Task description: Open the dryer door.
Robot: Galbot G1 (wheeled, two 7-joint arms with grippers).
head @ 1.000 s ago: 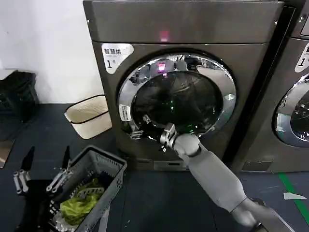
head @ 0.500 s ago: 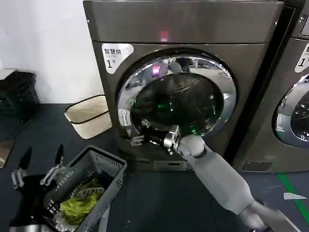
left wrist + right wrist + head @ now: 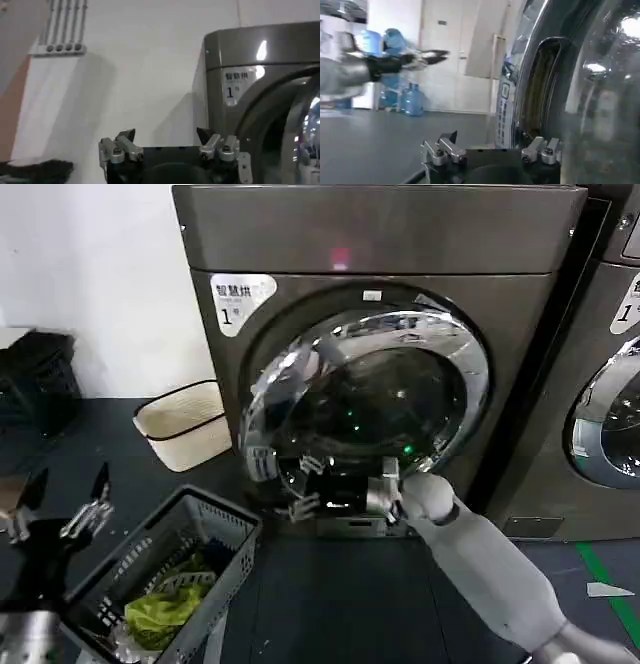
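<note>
Right hand is hooking one finger behind the lower-left rim of the dryer door, fingers spread, door sitting ajar. Left hand is idling spread to the left of the laundry basket.

Right claw lost among mirror reflections on the dryer door, grip on the rim impossible to judge. Far fingertip in the right wrist view blurred against the door's chrome. Second machine and grey basket cut by the head view's edges.
</note>
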